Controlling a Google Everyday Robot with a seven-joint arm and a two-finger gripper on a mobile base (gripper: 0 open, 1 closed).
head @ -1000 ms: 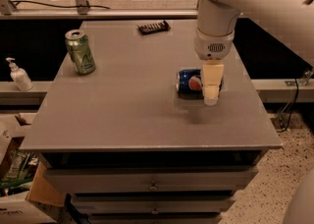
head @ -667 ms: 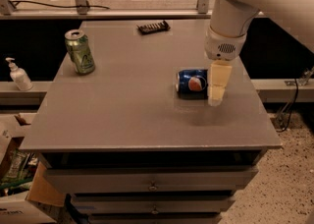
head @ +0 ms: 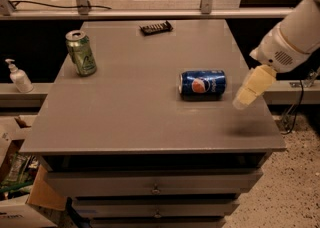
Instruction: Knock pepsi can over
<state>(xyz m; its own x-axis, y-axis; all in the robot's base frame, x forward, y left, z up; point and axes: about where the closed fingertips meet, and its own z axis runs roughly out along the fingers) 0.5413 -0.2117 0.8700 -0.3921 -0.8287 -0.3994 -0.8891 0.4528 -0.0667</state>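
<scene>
Pepsi can [head: 202, 83] lies on its side, jaws hovering just beside.

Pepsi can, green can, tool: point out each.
pepsi can [head: 202, 83], camera view, side, at logo.
green can [head: 83, 56], camera view, side wall.
tool [head: 244, 99], camera view, beige tip, right of pepsi can.

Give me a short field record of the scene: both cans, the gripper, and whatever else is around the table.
pepsi can: lying on its side, right of the table's centre, logo toward the camera
gripper: just right of the pepsi can, not touching it, over the table's right side
green can: upright, back left of the table
dark flat object: near the table's back edge
table: grey top, drawers below
pump bottle: on the ledge left of the table
task status: looks done
</scene>
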